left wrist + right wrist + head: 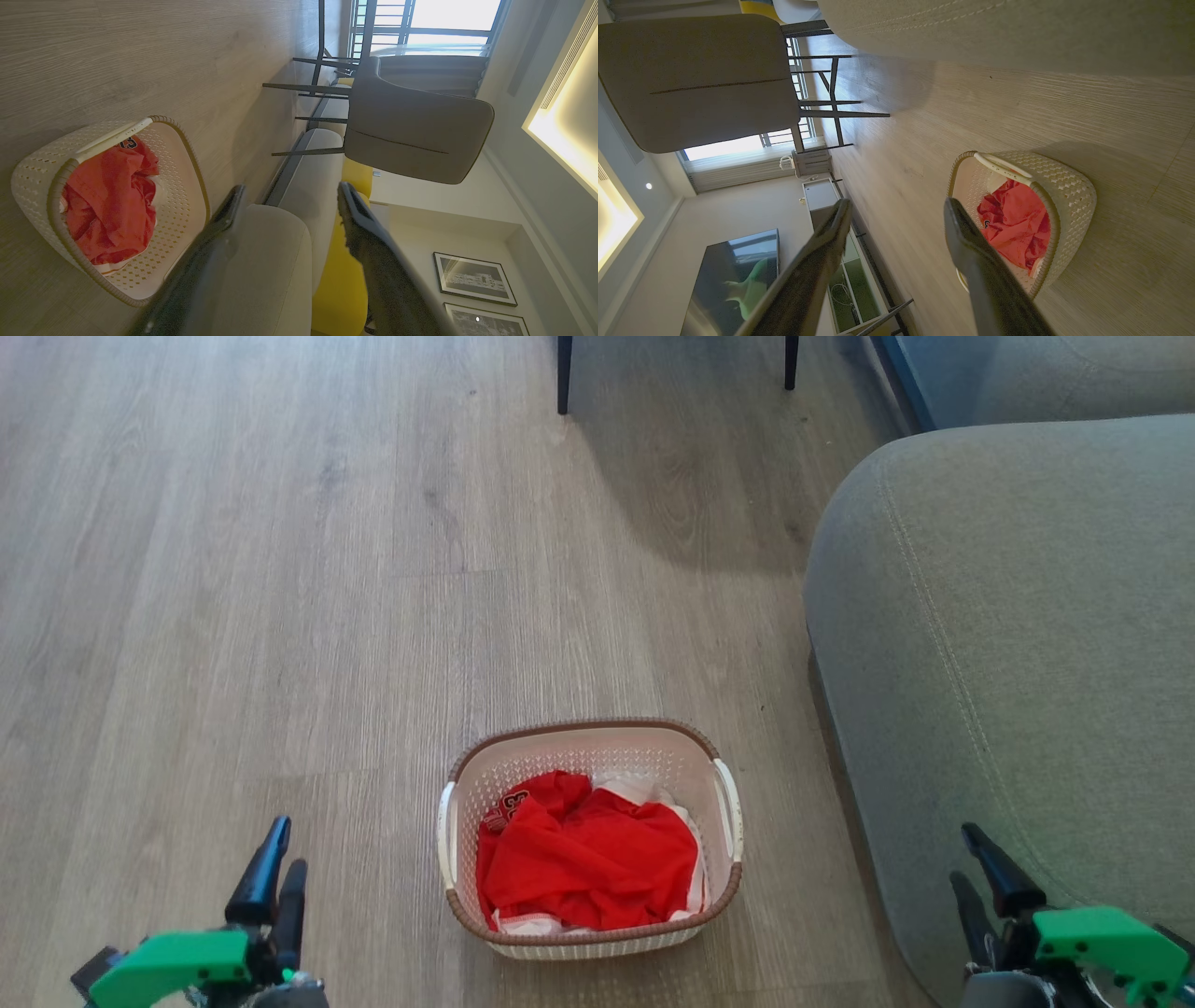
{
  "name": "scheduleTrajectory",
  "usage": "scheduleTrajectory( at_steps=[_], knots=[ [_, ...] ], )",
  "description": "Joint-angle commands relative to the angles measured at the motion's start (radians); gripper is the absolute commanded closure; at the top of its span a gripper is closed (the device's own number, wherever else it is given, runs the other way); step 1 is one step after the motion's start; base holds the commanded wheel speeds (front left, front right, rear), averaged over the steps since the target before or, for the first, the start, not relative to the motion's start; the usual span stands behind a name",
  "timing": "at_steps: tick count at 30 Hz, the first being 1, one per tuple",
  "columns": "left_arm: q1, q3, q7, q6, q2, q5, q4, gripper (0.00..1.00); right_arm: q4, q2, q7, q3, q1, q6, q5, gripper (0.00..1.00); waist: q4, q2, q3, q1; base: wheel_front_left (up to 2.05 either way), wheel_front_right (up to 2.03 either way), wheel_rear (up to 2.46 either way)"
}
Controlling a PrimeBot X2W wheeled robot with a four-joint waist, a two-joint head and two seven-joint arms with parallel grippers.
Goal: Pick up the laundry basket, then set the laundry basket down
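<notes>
Laundry basket [597, 758] sits on wood floor [280, 569] near grey sofa [1008, 644], with red garment [588, 859] crumpled inside. Left gripper [285, 847] and right gripper [963, 854] flank it, apart from it. Head view leaves finger gap unclear. Wrist views show both pairs of fingers spread wide, holding nothing. Wrist views add grey chair [416, 130] and dark TV [733, 275]. Print on garment partly folded under, unreadable.

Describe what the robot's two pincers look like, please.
The left pincer and right pincer match. Each has two long, dark, glossy fingers that taper to blunt tips. They are mounted on a bright green plastic housing with grey parts beneath.
</notes>
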Motion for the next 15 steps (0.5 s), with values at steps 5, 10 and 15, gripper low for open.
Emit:
scheduleTrajectory(
  at_steps=[5,10,15],
  knots=[
    [-0.047,-0.014,-0.019,0.0,0.004,0.012,-0.052,0.0,-0.039,-0.005,-0.021,0.019,-0.039,0.0,-0.007,0.0,0.0,0.0,0.0,0.0,0.0,0.0,0.0],
    [-0.044,-0.022,-0.034,0.002,0.004,0.029,-0.068,0.0,-0.045,-0.005,-0.036,0.03,-0.04,0.0,-0.022,0.0,0.0,0.0,-0.001,0.0,0.0,0.0,0.0],
    [-0.043,-0.034,-0.049,0.006,0.004,0.065,-0.085,0.0,-0.053,-0.006,-0.051,0.036,-0.042,0.0,-0.057,0.0,0.0,0.0,-0.002,0.0,0.0,0.0,0.0]
  ],
)
